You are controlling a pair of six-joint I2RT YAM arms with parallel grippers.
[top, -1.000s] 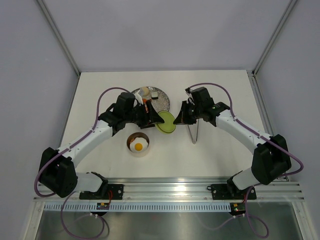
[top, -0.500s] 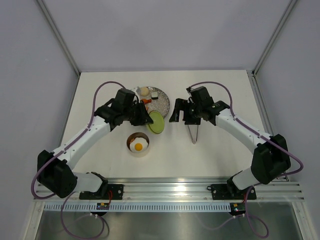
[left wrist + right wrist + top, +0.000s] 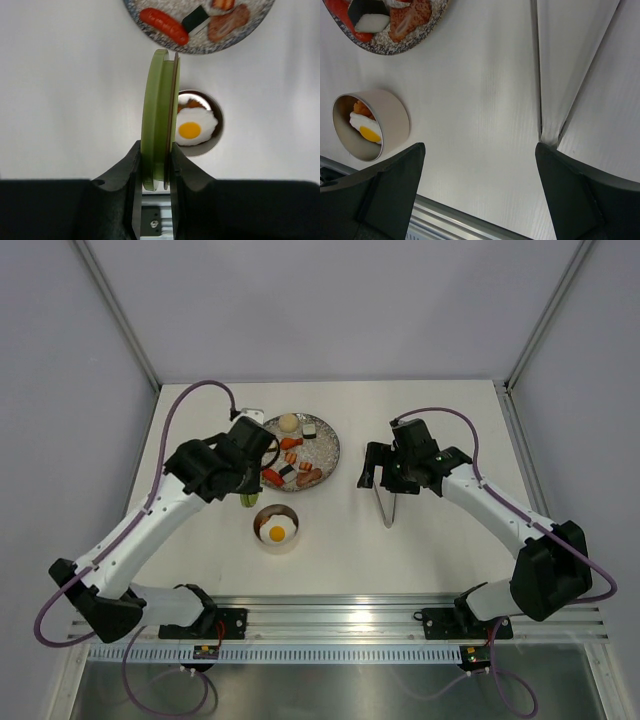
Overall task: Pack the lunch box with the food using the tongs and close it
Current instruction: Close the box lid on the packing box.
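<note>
My left gripper is shut on the light-green lid, which stands on edge between its fingers. In the top view that gripper hovers just left of and behind the lunch box. The small steel lunch box holds a fried egg and an orange-brown piece. More food lies on the speckled plate: a cream ball, a roll, sausages. The tongs lie flat on the table. My right gripper stands open and empty over their far end, with the tongs beyond its fingers.
Metal frame posts rise at the table's back corners. An aluminium rail with both arm bases runs along the near edge. The right forearm crosses the table's right half.
The left gripper shut on the lid and carried it from beside the plate toward the near left, turning it on edge. The right gripper opened, let go of the lid and drew back right.
</note>
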